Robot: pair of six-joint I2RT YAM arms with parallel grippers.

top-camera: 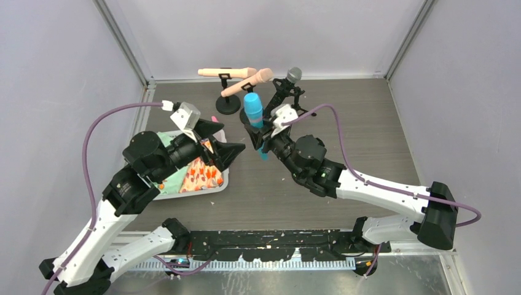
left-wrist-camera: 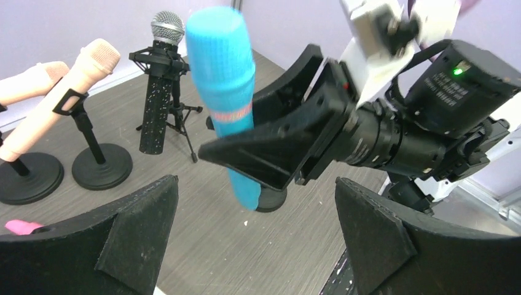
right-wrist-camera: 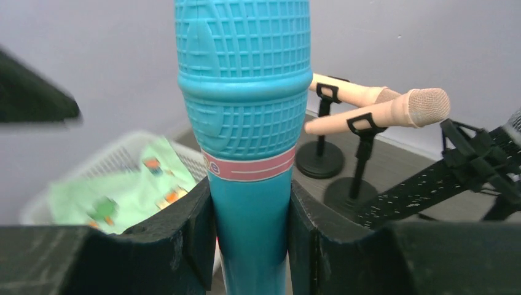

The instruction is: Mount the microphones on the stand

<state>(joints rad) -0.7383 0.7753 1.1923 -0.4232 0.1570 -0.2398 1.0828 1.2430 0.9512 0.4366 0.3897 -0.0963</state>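
Observation:
A bright blue microphone [top-camera: 253, 109] [right-wrist-camera: 246, 123] stands upright above the table's middle, head up, with my right gripper [top-camera: 261, 132] [right-wrist-camera: 250, 203] shut on its handle below a pink band. My left gripper [top-camera: 226, 146] [left-wrist-camera: 256, 190] hangs just left of it, open and holding nothing. In the left wrist view the blue microphone [left-wrist-camera: 224, 80] has its lower end near a black round base [left-wrist-camera: 276, 200]. Two peach microphones [top-camera: 227, 72] [top-camera: 249, 83] sit clipped on black stands [top-camera: 228, 104] at the back. A black microphone [top-camera: 289, 83] with a silver head sits on a small tripod.
A white basket [top-camera: 161, 195] with green and orange packets lies under my left arm at the table's left. A small pink object [left-wrist-camera: 21, 226] lies near the stand bases. Grey walls close in the left, back and right.

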